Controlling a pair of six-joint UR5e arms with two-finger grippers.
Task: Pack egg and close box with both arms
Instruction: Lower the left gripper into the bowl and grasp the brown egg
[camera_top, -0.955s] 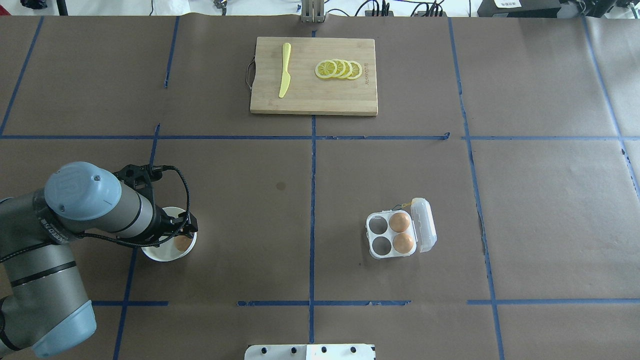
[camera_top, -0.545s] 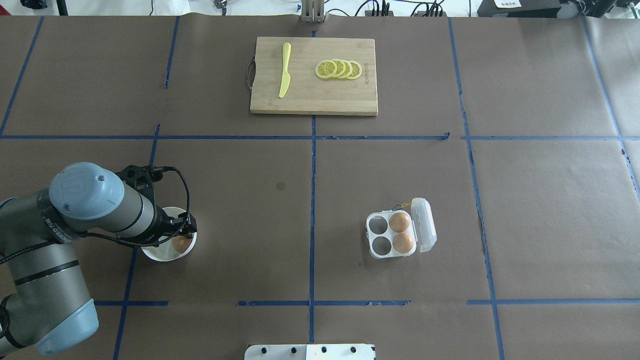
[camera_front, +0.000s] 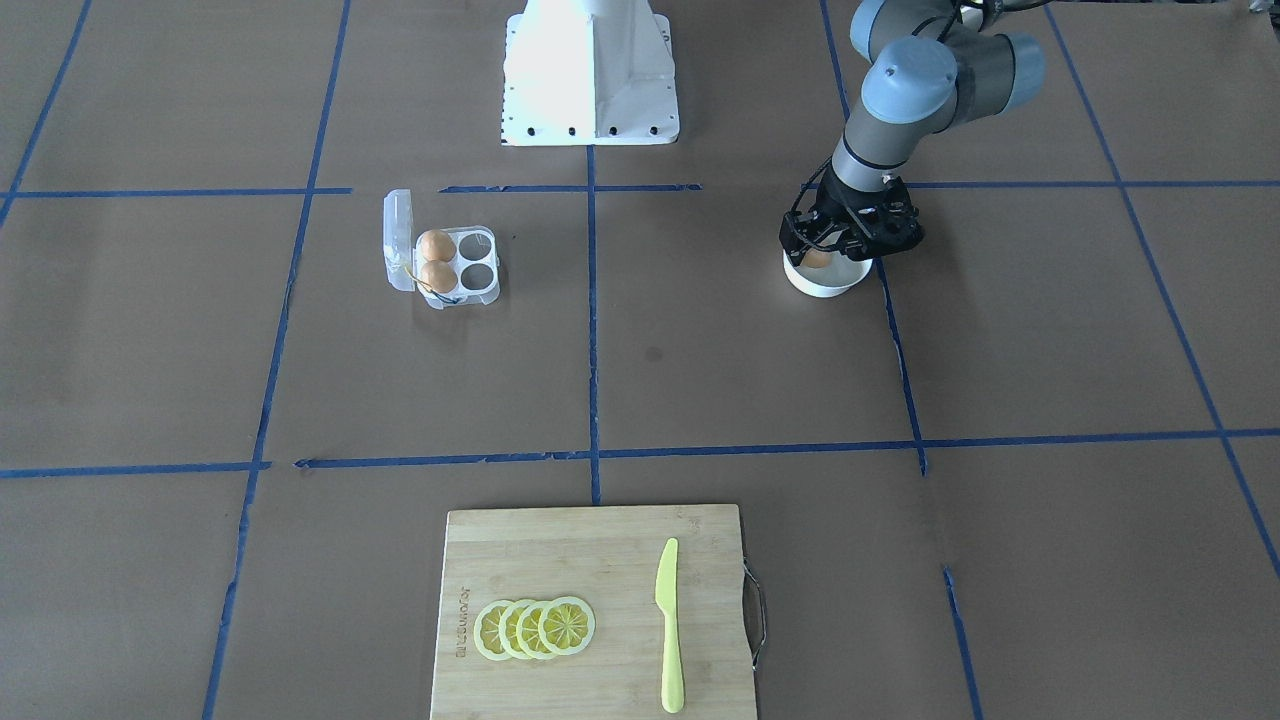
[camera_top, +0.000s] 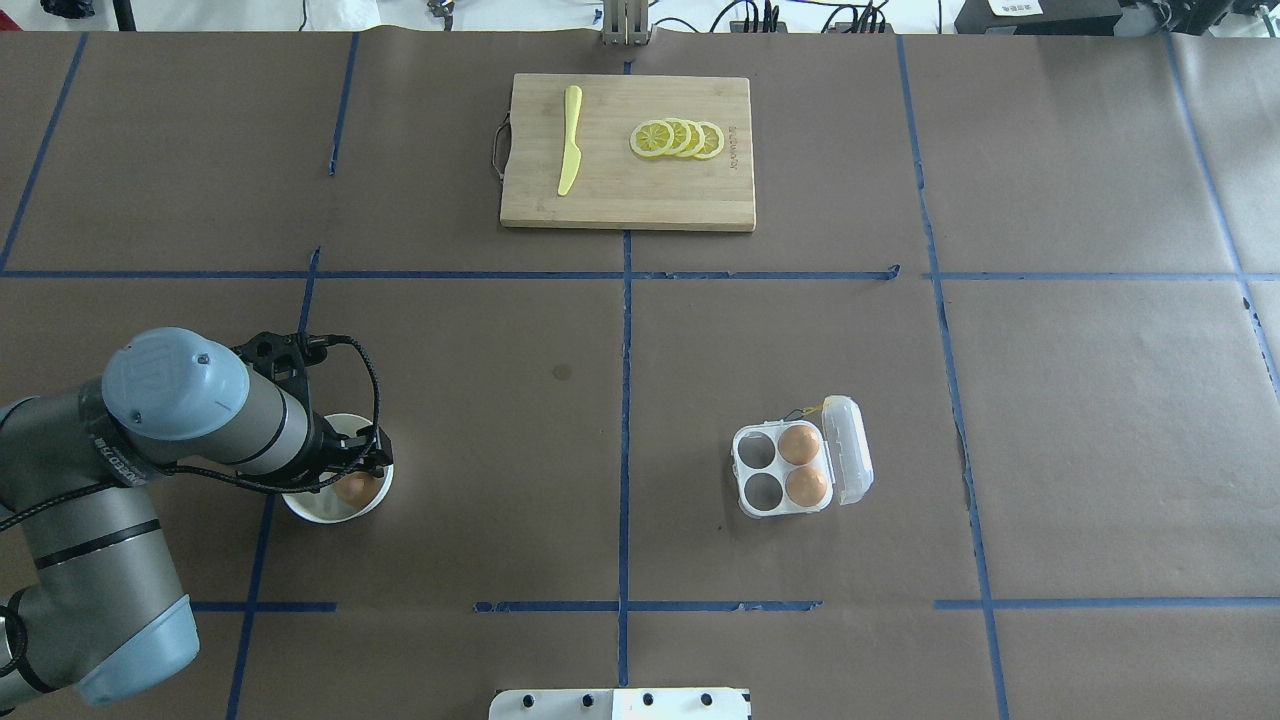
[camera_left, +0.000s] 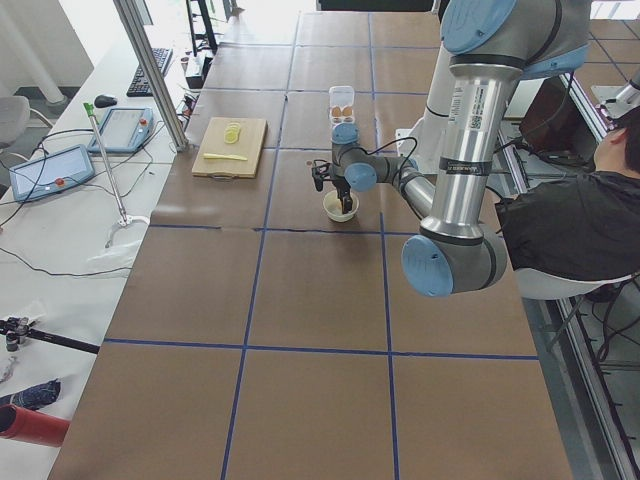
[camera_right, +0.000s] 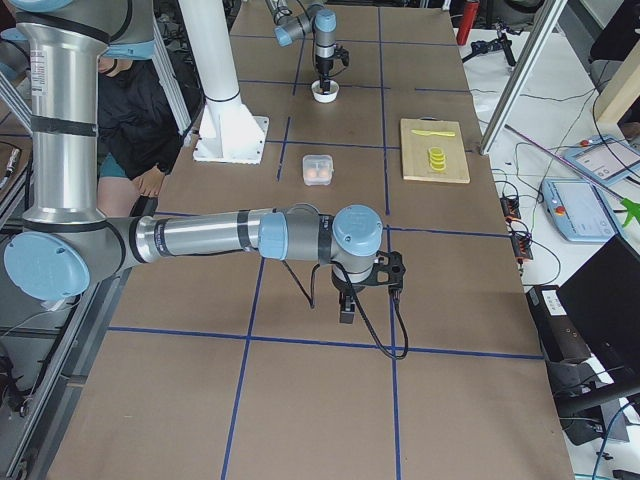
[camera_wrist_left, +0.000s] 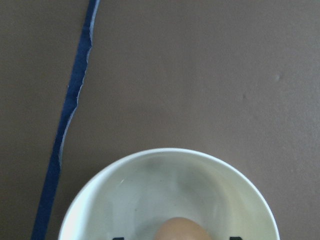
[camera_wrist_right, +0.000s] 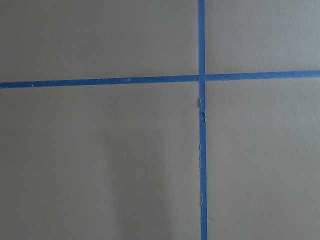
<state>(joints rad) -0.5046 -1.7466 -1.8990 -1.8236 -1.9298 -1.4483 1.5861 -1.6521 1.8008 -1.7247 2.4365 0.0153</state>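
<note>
The desk (camera_top: 1100, 450) is covered in dull brown paper crossed by a grid of blue tape lines (camera_top: 625, 420). At the lower left of the overhead view, the left arm (camera_top: 255, 430) is silver-grey with light-blue joint caps, and the left end effector (camera_top: 362, 464) is black. Below it the bowl (camera_top: 312, 510) is plain white, and the egg (camera_top: 355, 487) in it is tan-brown. Right of centre, the box (camera_top: 853, 455) is clear plastic with a yellow bit (camera_top: 822, 405), and two more eggs (camera_top: 799, 444) in it are the same tan-brown. At top centre, the cutting board (camera_top: 640, 200) is pale wood, the knife (camera_top: 570, 140) is yellow-green, and the lemon slices (camera_top: 678, 138) are bright yellow with spoked centres. The base (camera_top: 620, 703) is white.
</note>
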